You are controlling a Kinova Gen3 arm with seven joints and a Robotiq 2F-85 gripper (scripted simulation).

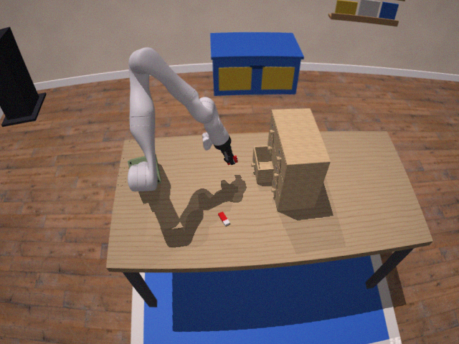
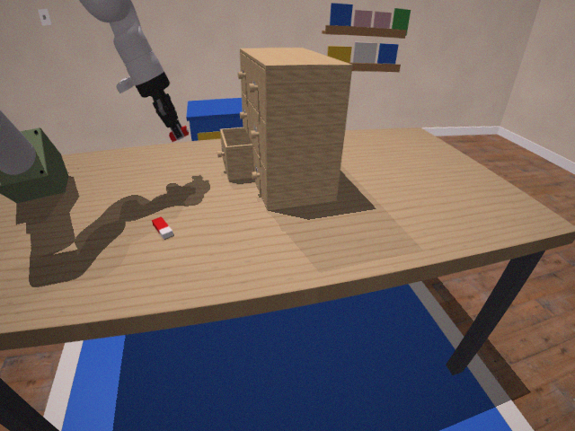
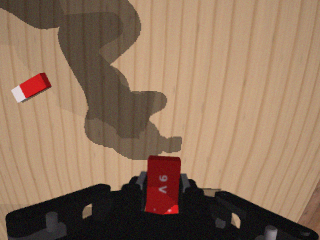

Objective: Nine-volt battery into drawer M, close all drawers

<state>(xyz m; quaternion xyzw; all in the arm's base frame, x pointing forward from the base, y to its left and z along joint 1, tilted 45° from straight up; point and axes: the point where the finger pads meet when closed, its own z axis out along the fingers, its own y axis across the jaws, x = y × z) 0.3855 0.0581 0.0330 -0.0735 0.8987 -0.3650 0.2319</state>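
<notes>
Chest (image 1: 302, 147) (image 2: 302, 129) on counter (image 1: 178, 255) (image 2: 418, 223), one drawer (image 1: 264, 174) (image 2: 240, 162) pulled out of its front; pincer (image 1: 231, 160) (image 2: 178, 133) (image 3: 163, 183) before it, gripping 9 V battery (image 1: 234, 159) (image 2: 184, 131) (image 3: 163, 182); red-white block (image 1: 224, 218) (image 2: 162, 227) (image 3: 31, 88) apart from chest

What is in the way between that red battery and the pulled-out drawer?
Nothing visible: the battery, held in the gripper, has only open air before the drawer.
</notes>
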